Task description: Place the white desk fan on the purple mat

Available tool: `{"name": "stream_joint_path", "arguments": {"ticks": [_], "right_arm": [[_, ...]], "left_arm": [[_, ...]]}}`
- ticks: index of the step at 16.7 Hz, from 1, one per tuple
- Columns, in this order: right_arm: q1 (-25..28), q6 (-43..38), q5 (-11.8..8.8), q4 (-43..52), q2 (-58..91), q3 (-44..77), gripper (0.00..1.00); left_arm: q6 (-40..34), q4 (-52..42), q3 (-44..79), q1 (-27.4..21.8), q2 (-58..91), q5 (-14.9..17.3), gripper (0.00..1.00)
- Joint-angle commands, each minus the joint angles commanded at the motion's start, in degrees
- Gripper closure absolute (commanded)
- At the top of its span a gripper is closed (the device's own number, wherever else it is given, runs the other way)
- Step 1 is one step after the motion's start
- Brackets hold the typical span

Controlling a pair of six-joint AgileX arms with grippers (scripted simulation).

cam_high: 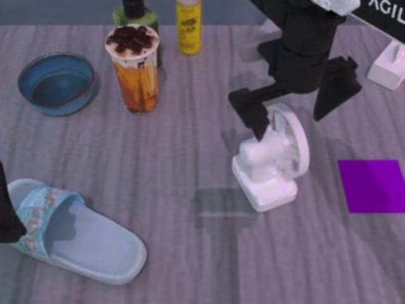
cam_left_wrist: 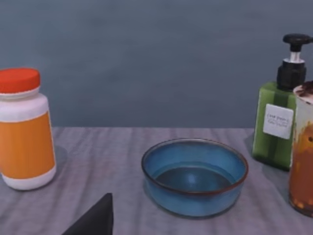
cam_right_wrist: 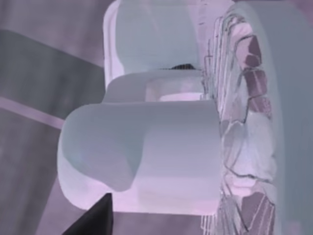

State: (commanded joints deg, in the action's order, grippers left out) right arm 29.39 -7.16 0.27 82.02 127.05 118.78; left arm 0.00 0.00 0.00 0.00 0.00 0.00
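Observation:
The white desk fan (cam_high: 272, 161) stands right of the table's middle, with its round grille facing right and its squarish base toward the front. My right gripper (cam_high: 292, 119) hovers open just above and behind it; one dark finger (cam_high: 256, 119) is by the motor housing and the other finger (cam_high: 334, 88) is out to the right. The fan's housing (cam_right_wrist: 161, 156) fills the right wrist view, with one fingertip (cam_right_wrist: 95, 220) beside it and not touching. At the right edge lies the purple mat (cam_high: 372, 185), bare. My left arm (cam_high: 4, 215) is parked at the left edge, by the slipper.
A blue bowl (cam_high: 57, 82), a cup of brown drink (cam_high: 134, 66), a green pump bottle (cam_high: 136, 16) and a yellow bottle (cam_high: 188, 25) stand at the back left. A pale blue slipper (cam_high: 69, 231) lies front left. A white block (cam_high: 387, 66) sits back right. An orange bottle (cam_left_wrist: 24, 129) stands left of the bowl.

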Motion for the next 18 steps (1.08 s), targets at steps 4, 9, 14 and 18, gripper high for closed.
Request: {"name": "stream_joint_path", "arguments": {"ticks": [4,9,14,18], "right_arm": [[0.1,-0.1,0.0,-2.5,-0.4,-2.7,0.00],[0.1,-0.1,0.0,-2.5,-0.4,-2.7,0.23],[0.1,-0.1,0.0,-2.5,-0.4,-2.7,0.60],[0.1,-0.1,0.0,-2.5,-0.4,-2.7,0.90]], "left_arm": [[0.0,0.0,0.0,0.0,0.0,0.0,0.00],[0.0,0.0,0.0,0.0,0.0,0.0,0.00],[0.0,0.0,0.0,0.0,0.0,0.0,0.00],[0.0,0.0,0.0,0.0,0.0,0.0,0.00]]}}
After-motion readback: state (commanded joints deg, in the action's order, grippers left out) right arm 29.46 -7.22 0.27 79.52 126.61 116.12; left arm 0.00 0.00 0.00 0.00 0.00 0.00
